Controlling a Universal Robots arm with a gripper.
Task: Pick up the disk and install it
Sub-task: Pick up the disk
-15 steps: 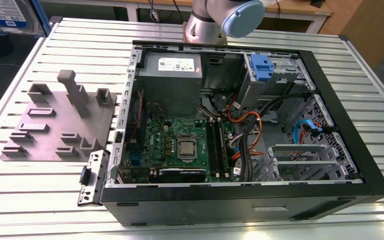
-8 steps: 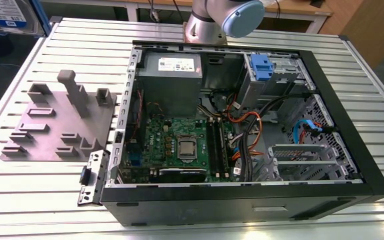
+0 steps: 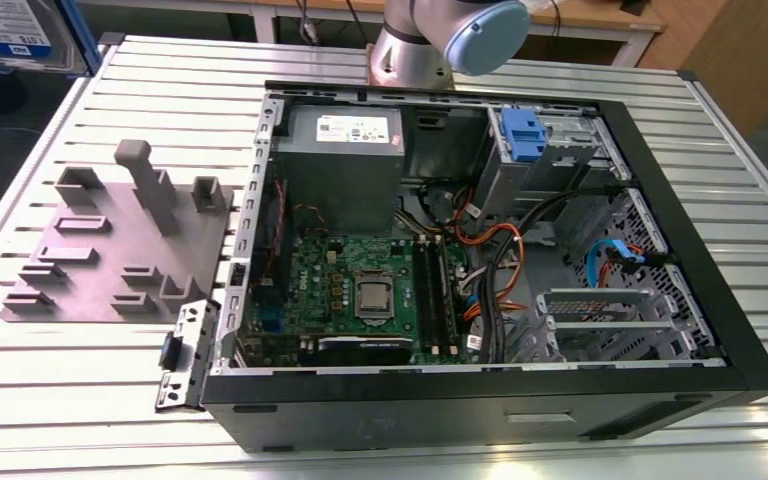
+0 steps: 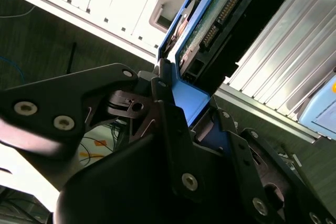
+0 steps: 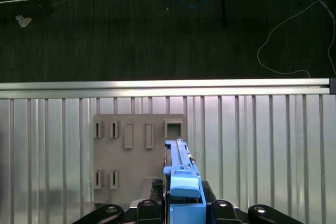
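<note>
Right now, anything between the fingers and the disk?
Nothing. In the second wrist view the fingers clamp the disk directly by its blue carrier frame, one on each side.

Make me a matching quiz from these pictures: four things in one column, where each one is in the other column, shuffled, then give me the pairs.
Things
1. disk
2. grey fixture plate
3. computer case
4. power supply

Places
A. inside the case, in a corner
B. lying open on the slatted table
C. clamped in the gripper
D. on the table, at the exterior view's left of the case

Pairs: 1-C, 2-D, 3-B, 4-A
</note>
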